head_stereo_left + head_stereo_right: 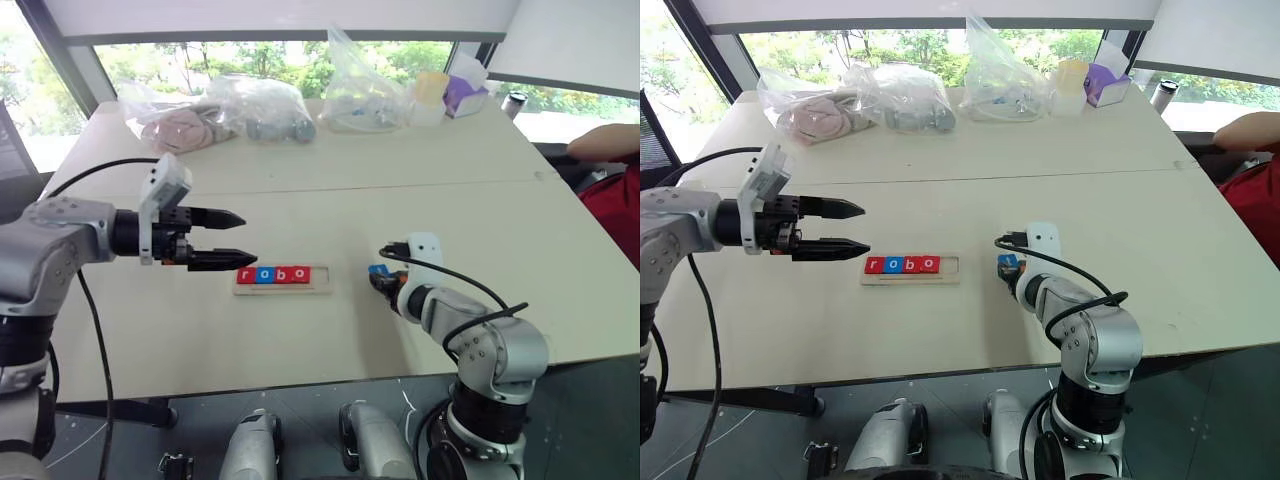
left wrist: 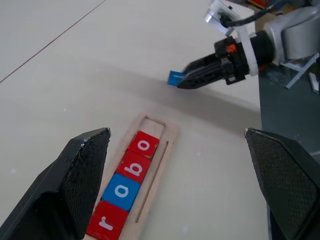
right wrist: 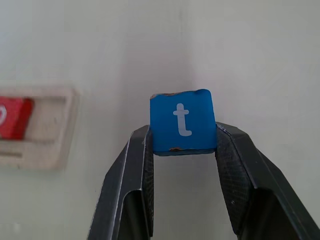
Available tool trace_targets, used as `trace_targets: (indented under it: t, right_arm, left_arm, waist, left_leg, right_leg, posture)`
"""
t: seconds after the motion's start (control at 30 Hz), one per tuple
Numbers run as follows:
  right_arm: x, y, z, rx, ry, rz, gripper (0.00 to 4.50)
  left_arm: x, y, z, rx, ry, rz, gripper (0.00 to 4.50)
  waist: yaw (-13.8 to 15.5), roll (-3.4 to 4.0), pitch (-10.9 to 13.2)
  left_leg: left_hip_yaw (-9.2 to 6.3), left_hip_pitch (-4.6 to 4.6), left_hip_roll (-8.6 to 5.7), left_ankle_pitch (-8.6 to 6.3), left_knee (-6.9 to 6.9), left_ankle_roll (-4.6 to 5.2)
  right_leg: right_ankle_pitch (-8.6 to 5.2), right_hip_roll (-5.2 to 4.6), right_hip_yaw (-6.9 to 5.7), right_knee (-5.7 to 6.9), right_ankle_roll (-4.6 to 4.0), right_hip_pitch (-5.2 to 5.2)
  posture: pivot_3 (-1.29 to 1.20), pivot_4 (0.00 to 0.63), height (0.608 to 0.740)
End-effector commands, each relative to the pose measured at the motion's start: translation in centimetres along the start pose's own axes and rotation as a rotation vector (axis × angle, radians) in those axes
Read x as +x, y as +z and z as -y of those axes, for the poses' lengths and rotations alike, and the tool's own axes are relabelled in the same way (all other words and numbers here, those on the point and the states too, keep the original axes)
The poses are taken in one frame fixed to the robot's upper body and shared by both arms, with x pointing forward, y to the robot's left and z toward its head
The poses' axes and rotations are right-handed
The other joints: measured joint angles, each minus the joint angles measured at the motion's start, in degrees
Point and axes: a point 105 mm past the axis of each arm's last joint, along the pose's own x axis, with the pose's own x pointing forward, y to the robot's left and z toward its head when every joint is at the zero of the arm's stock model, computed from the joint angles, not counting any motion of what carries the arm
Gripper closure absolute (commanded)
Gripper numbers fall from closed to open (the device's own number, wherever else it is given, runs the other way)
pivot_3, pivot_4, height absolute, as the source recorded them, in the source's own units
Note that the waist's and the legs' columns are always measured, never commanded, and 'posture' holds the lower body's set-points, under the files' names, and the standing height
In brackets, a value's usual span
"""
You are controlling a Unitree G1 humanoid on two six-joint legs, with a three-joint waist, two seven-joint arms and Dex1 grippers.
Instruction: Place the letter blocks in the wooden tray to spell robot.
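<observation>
Nearest the robot, the right claw (image 3: 182,150) was seen clamped on the blue t block (image 3: 182,121), the tile pinched at its two side edges between the black fingertips (image 3: 145,150) with its white letter facing the wrist camera; from the head views this claw (image 1: 378,275) was held low over the pale surface (image 1: 300,340), just to the right of the wooden tray (image 1: 322,275) and apart from it. The tray lay flat near the middle of the surface, and four letter blocks were seated in it in a row from its left end — a red r (image 2: 106,222), a blue o (image 2: 121,191), a red b (image 2: 133,166) and a red o (image 2: 144,145) — while the slot at the tray's right end was left bare. The left claw (image 1: 228,238) was held above the surface just left of the tray, pointing toward it, its two black fingers (image 2: 75,180) spread wide with nothing between them. Farther back, along the far edge by the window, clear plastic bags (image 1: 255,105) with soft contents were lined up, followed by another bag (image 1: 360,85), a pale cup (image 1: 430,95) and a purple tissue box (image 1: 462,92). At the far right edge, a person's arm and a red garment (image 1: 615,190) were visible beside the surface.
</observation>
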Motion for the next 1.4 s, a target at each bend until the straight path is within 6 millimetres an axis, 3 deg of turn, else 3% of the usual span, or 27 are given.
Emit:
trace_targets:
  t: [0.03, 0.07, 0.27, 0.3, 0.4, 0.67, 0.8, 0.93, 1.1, 1.4]
  right_arm:
    - [-0.7, 0.1, -0.8, -0.019, -0.006, 0.026, 3.35]
    - [-0.6, -0.3, -0.9, -0.017, -0.011, 0.016, 3.35]
    - [-0.6, -0.5, -1.8, -0.041, 0.002, 0.018, 0.29]
    - [-0.7, -0.3, -1.8, -0.044, 0.003, 0.023, 0.04]
    - [-1.9, 1.3, -2.2, -0.022, 0.103, 0.093, 0.04]
    - [-4.8, 4.4, 0.4, -0.531, 0.416, 0.127, 0.04]
    - [-3.6, 5.2, 2.4, -0.798, 0.51, 0.114, 0.04]
    - [0.1, 5.8, 4.2, -0.815, 0.496, 0.109, 0.04]
    - [2.2, 4.0, 4.9, -0.85, 0.579, 0.055, 0.04]
    - [2.2, 2.3, 4.5, -0.857, 0.667, 0.021, 0.04]
  left_arm:
    - [-0.1, 0.7, -0.1, 0.04, -0.01, 0.008, 0.0]
    - [0.0, 0.7, -0.1, 0.04, -0.013, 0.006, 0.0]
    - [0.0, 0.0, 0.1, 0.039, -0.016, -0.015, 0.0]
    - [0.0, -0.1, 0.1, 0.039, -0.015, -0.016, 0.0]
    - [-0.2, -0.2, 0.1, 0.039, -0.013, -0.019, 0.0]
    - [-0.3, -0.6, 0.8, 0.055, -0.043, -0.041, 0.0]
    - [-0.1, -1.3, 2.5, 0.081, -0.117, -0.103, 0.0]
    - [0.2, -1.5, 3.8, 0.11, -0.149, -0.138, 0.0]
    - [0.0, -1.5, 4.2, 0.1, -0.13, -0.132, 0.0]
    - [-0.5, -1.9, 4.1, 0.073, -0.089, -0.139, 0.0]
  waist:
    - [-0.1, -0.01, -0.01]
    - [-0.14, -0.01, -0.01]
    - [-0.1, -0.02, -0.01]
    - [-0.1, -0.02, -0.01]
    - [0.05, -0.02, -0.01]
    - [-0.01, -0.06, 0.02]
    - [-0.2, -0.12, 0.06]
    - [-0.13, -0.12, 0.07]
    - [0.26, -0.12, 0.07]
    - [0.31, -0.11, 0.07]
  left_leg:
    - [0.0, -0.04, 0.0, 0.0, -0.04, 0.0]
    - [0.01, -0.08, -0.01, 0.0, -0.08, 0.01]
    - [0.02, -0.14, -0.01, -0.02, -0.22, 0.02]
    - [0.03, -0.14, -0.01, -0.02, -0.2, 0.02]
    - [0.01, -0.12, 0.0, -0.01, -0.09, 0.02]
    - [0.05, -0.14, -0.16, -0.05, -0.1, 0.08]
    - [0.08, -0.07, -0.14, -0.05, -0.18, 0.08]
    - [0.06, -0.03, -0.01, -0.04, -0.15, 0.08]
    - [0.07, -0.09, -0.02, -0.04, -0.11, 0.08]
    - [0.09, -0.09, -0.06, -0.04, -0.03, 0.08]
  right_leg:
    - [-0.01, 0.0, 0.0, -0.02, 0.02, -0.03]
    - [-0.03, 0.01, 0.01, -0.05, 0.06, -0.08]
    - [-0.1, 0.09, -0.01, -0.03, 0.16, -0.15]
    - [-0.11, 0.08, -0.01, -0.04, 0.16, -0.14]
    - [-0.09, 0.05, 0.0, -0.03, 0.14, -0.1]
    - [-0.11, -0.12, 0.04, -0.24, 0.18, -0.01]
    - [-0.13, 0.04, 0.03, -0.22, 0.19, 0.0]
    - [-0.12, 0.23, 0.06, -0.12, 0.16, -0.02]
    - [-0.13, 0.18, 0.06, -0.12, 0.19, -0.03]
    - [-0.14, 0.08, 0.06, -0.07, 0.21, -0.01]
  posture:
    - [0.0, 0.15, 0.74]
    - [0.0, 0.15, 0.74]
    - [0.0, 0.15, 0.74]
    - [0.0, 0.15, 0.74]
    - [0.0, 0.15, 0.74]
    - [0.0, 0.15, 0.74]
    - [0.0, 0.15, 0.74]
    - [0.0, 0.15, 0.74]
    - [0.0, 0.15, 0.74]
    - [0.0, 0.15, 0.74]
